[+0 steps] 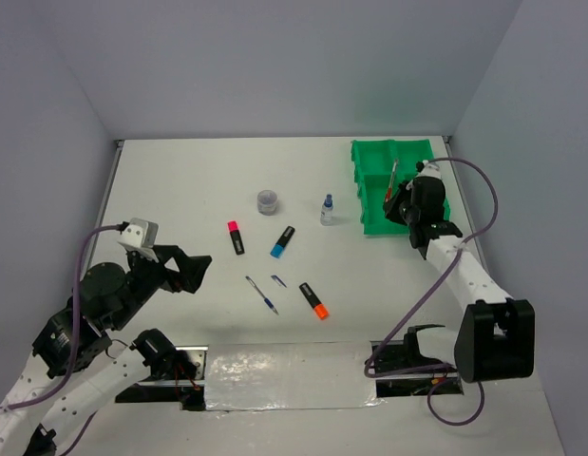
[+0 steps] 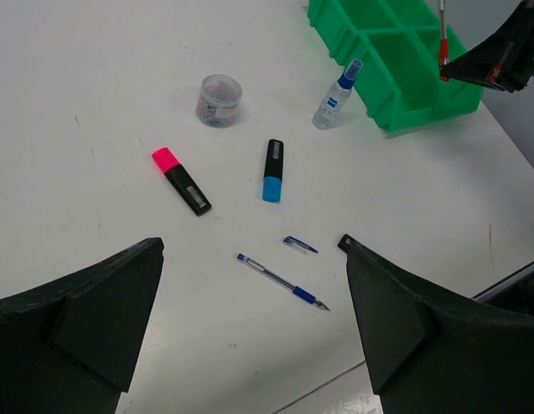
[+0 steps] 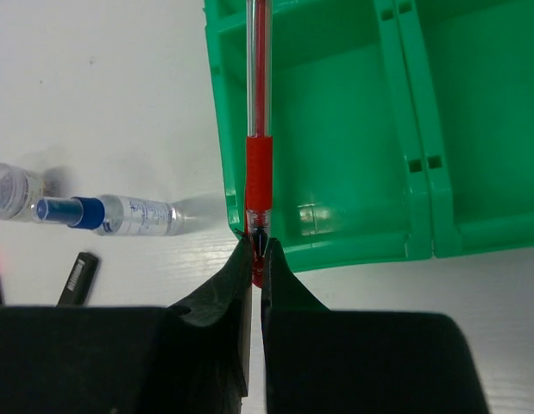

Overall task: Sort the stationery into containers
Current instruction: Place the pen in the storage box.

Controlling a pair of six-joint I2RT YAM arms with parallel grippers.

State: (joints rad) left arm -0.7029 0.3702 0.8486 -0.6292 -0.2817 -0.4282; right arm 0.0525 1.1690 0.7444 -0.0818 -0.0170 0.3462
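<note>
- Right gripper (image 3: 256, 250): I read the fingers as closed almost to touching, pinching the red pen (image 3: 258, 164) at its tip end, just below the red grip sleeve.
- Red pen: held off the table, with its clear barrel running away from the fingers over a compartment on the bottle side of the green tray (image 3: 336, 250).
- Green tray: stands at the far right of the white table (image 1: 180, 171). The compartments I can see hold nothing.
- Left gripper (image 2: 249, 244): fingers spread wide with nothing between them, raised over the near left of the table.
- Blue-capped clear bottle (image 1: 327, 210): stands just left of the tray, not touching it.
- Round greyish tub (image 1: 267, 201): sits left of the bottle, apart from it.
- Pink highlighter (image 1: 236, 237): lies flat, nearer than the tub, with its pink end pointing away.
- Blue highlighter (image 1: 283, 241): lies flat to the right of the pink one, with its blue end nearest me.
- Blue pen (image 1: 262, 295): lies uncapped at mid-table.
- Blue pen cap (image 1: 278, 281): lies just beside the blue pen, separate from it.
- Orange highlighter (image 1: 313, 299): lies to the right of the blue pen, with its orange end nearest me.
</note>
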